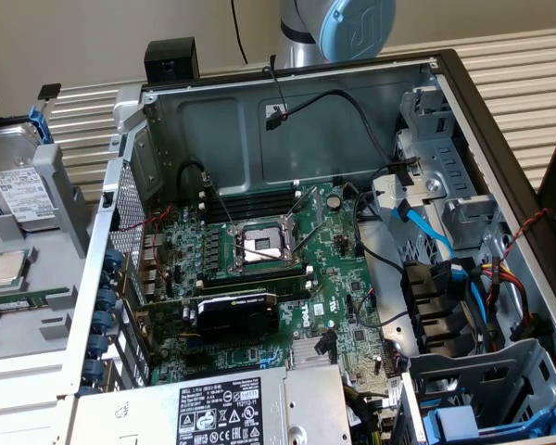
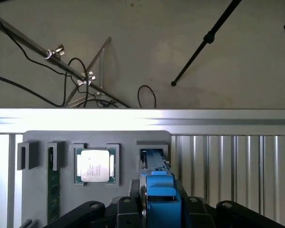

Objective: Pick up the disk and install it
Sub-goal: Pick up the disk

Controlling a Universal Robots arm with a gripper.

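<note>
The disk (image 1: 23,195), grey metal with a white label and a blue carrier frame, stands tilted in a slot of the grey parts tray (image 1: 18,315) at the exterior view's left. In the wrist view I look along the disk (image 2: 160,187) edge-on. Its blue carrier end sits between the black fingers (image 2: 127,206) of my gripper (image 2: 161,211). The jaws press against both sides of the carrier, and the disk's lower end is still down in the tray slot (image 2: 152,148).
The tray also holds a square silver processor chip (image 2: 95,165) and a green memory stick (image 2: 53,183). The open computer case (image 1: 287,241) fills the exterior view's middle, with the motherboard, loose cables (image 1: 426,232) and a drive cage with blue rails (image 1: 473,422) at its lower right.
</note>
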